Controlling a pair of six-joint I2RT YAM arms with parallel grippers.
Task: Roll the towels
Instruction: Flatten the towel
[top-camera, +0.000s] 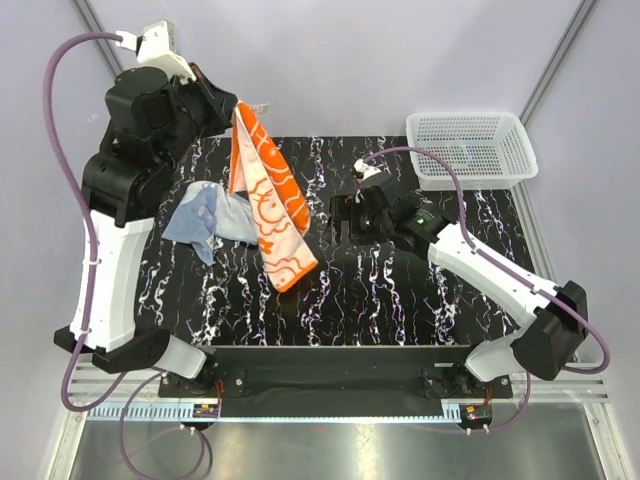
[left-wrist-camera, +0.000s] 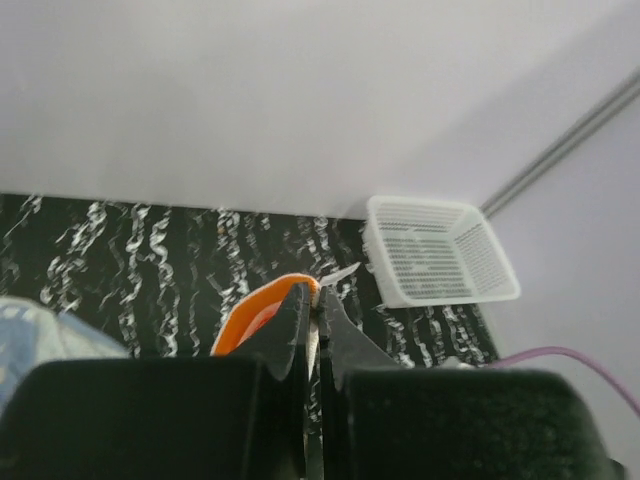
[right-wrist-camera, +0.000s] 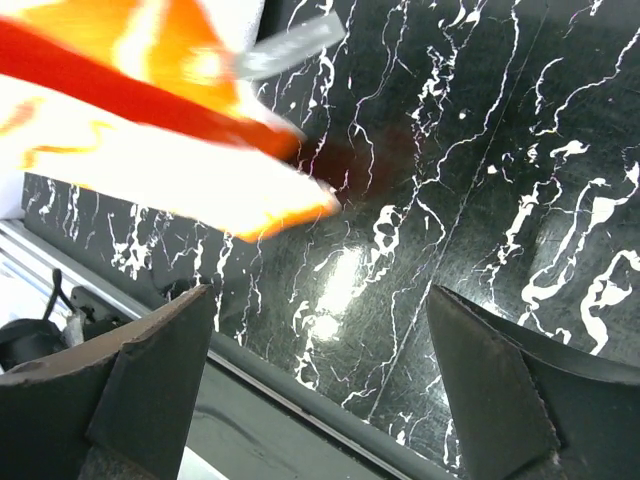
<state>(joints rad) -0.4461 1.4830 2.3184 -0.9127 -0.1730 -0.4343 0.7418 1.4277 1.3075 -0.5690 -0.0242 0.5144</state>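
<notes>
My left gripper (top-camera: 232, 110) is raised above the table's back left and shut on the top corner of the orange towel (top-camera: 272, 200). This towel has a white print and hangs in a long strip, its lower end (top-camera: 295, 272) above the black marbled table (top-camera: 400, 290). In the left wrist view the orange towel (left-wrist-camera: 250, 312) bulges out beside the closed jaws of the left gripper (left-wrist-camera: 318, 292). The pale blue-grey towel (top-camera: 205, 215) lies crumpled on the table, left of the hanging one. My right gripper (top-camera: 338, 218) stands open and empty just right of the orange towel (right-wrist-camera: 150, 150), its fingers (right-wrist-camera: 160, 360) wide apart over bare table.
A white mesh basket (top-camera: 470, 150) sits at the back right corner, also seen as the basket (left-wrist-camera: 440, 250) in the left wrist view. The table's near edge and metal rail (right-wrist-camera: 150, 400) run below the right gripper. A white tag (right-wrist-camera: 290, 45) sticks out from the orange towel.
</notes>
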